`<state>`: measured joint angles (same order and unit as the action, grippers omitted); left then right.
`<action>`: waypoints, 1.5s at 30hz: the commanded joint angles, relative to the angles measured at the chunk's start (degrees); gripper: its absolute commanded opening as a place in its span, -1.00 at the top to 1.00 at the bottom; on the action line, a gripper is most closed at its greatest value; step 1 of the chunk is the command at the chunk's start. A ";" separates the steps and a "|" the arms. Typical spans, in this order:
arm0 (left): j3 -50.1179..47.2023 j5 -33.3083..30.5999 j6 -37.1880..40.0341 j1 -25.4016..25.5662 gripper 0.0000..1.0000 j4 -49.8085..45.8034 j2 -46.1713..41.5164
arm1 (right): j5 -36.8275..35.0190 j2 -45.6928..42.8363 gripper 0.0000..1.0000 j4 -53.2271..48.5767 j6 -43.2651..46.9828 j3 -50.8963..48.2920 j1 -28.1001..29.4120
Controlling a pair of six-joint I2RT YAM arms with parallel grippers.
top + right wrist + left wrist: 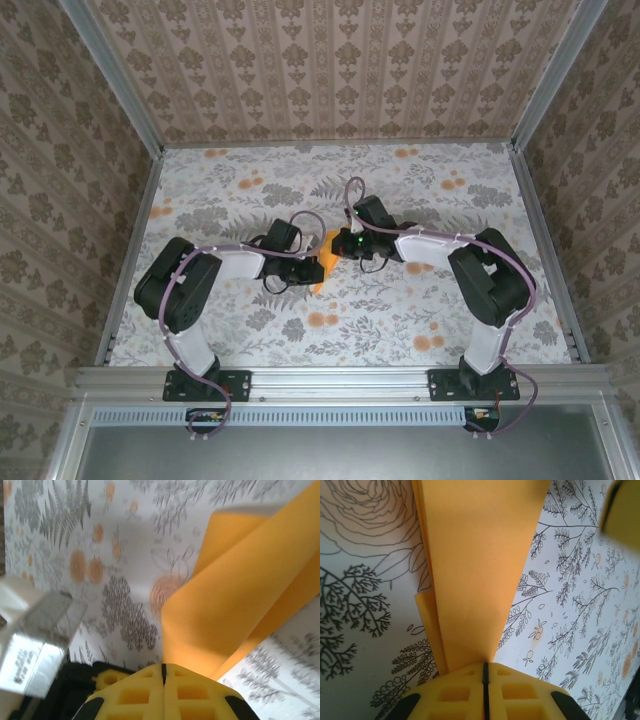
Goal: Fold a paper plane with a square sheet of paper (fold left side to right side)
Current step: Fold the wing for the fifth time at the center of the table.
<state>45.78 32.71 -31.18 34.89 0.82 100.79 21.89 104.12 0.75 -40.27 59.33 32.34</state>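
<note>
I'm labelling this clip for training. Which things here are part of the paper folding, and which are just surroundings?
Part of the job: folded orange paper; left gripper and right gripper, both shut on it.
Just there: floral cloth; patterned walls; metal frame.

The paper plane [322, 262] is at the middle of the desk [400, 330], my left pincer [306, 270] at its left side, my right pincer [338, 245] at its right.
</note>
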 commanded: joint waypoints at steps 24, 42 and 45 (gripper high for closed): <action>-0.79 -3.79 2.74 1.04 0.85 -7.28 1.95 | -1.82 8.14 1.00 -2.86 4.30 2.16 0.02; -0.71 -4.06 3.41 1.05 0.85 -8.20 2.35 | -2.99 10.61 1.00 -7.35 7.83 7.09 -5.97; -0.69 -4.08 3.41 1.05 0.86 -8.19 2.30 | -3.08 11.27 1.00 -7.78 8.26 8.01 -7.50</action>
<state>46.26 31.88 -29.69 35.29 -0.05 100.77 22.83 113.49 -4.97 -33.93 65.82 27.09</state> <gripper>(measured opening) 0.074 0.048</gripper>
